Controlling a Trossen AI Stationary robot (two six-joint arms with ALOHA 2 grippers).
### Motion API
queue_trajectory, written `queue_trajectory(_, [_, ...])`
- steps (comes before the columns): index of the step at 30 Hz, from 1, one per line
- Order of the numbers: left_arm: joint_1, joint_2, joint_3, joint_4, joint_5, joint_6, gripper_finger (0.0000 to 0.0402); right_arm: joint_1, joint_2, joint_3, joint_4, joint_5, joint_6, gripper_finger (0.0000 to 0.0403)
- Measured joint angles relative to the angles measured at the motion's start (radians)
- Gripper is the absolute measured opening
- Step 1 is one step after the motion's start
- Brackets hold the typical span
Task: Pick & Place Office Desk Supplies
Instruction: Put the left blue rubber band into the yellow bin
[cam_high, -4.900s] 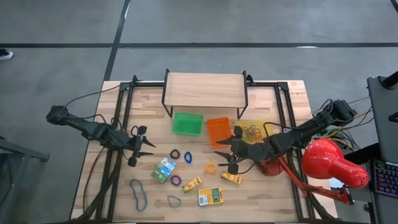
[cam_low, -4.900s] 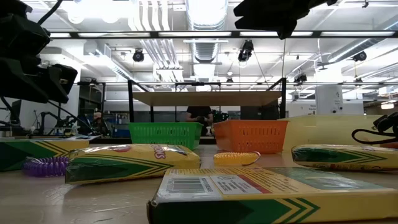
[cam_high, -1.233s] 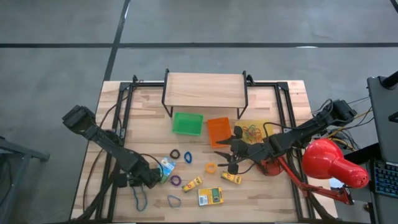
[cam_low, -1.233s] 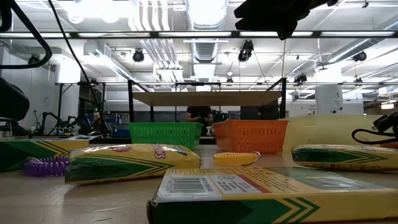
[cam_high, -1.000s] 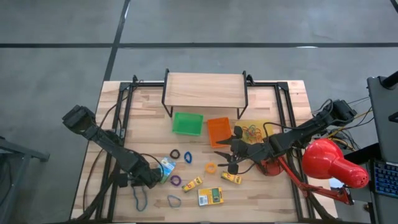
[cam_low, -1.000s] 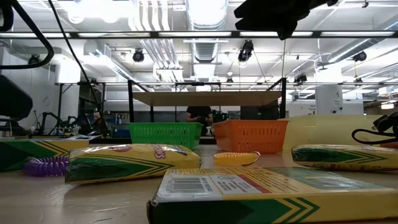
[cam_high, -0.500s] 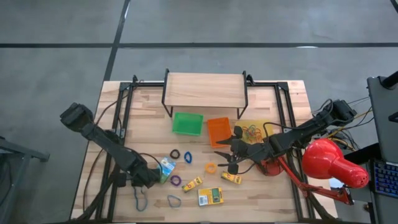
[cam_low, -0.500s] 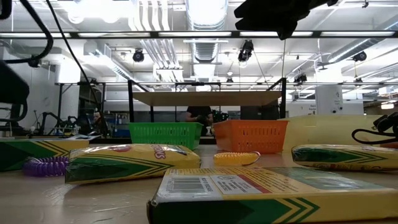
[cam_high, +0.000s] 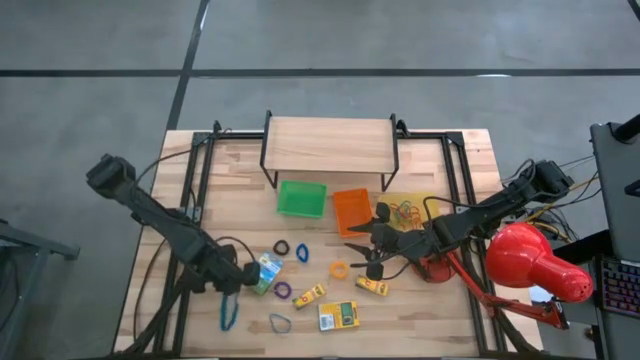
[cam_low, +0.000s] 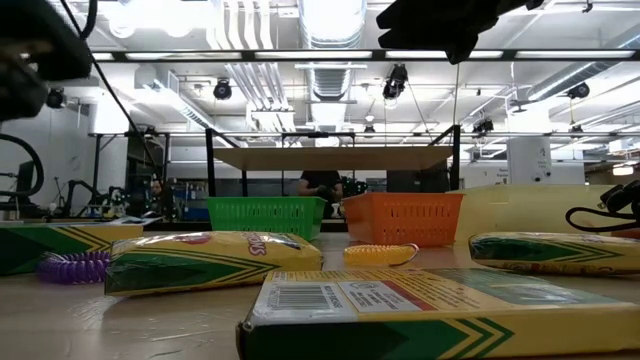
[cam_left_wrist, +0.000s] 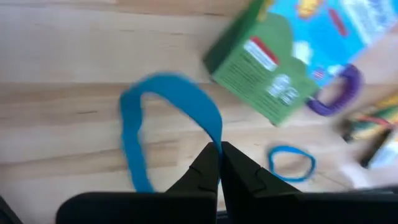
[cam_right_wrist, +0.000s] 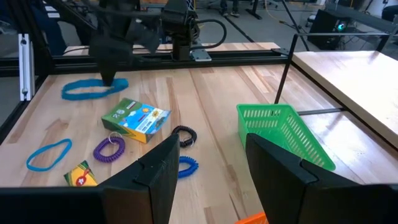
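The robot is picking up a big blue rubber band (cam_left_wrist: 140, 134). The left gripper (cam_left_wrist: 219, 163) is low over the near left part of the table (cam_high: 430, 310), and its two fingers are pressed together on the edge of that band. The band hangs in a loop from the finger tips, so it looks pinched and perhaps partly off the wood. Just beside it lies a green and blue box (cam_left_wrist: 292, 59), with a purple coil band (cam_left_wrist: 339, 99) touching the box and a small blue band (cam_left_wrist: 292, 163) near it. The right gripper (cam_right_wrist: 208, 171) waits in the middle of the table with its fingers partly open and nothing between them. It looks like the pick step is almost done. Next, I think the left arm should lift the band up and carry it to a tray, maybe the yellow tray (cam_high: 432, 198) where other bands already lie. The band is thin and floppy, so it could slip out or catch on the box.
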Motion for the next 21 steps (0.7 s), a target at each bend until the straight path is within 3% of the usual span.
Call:
queue_trajectory(10, [-0.001, -0.017, 0.198, -0.226, -0.179, 0.145, 0.0008, 0.0, 0.0, 0.0, 0.0, 0.0, 0.0, 0.0183])
queue_trajectory(15, [0.0, -0.018, 0.322, -0.346, -0.367, 0.256, 0.0008, 0.0, 0.0, 0.0, 0.0, 0.0, 0.0, 0.0183])
queue_trajectory(21, [0.004, -0.018, 0.389, -0.388, -0.649, 0.5, 0.0008, 0.0, 0.0, 0.0, 0.0, 0.0, 0.0, 0.0183])
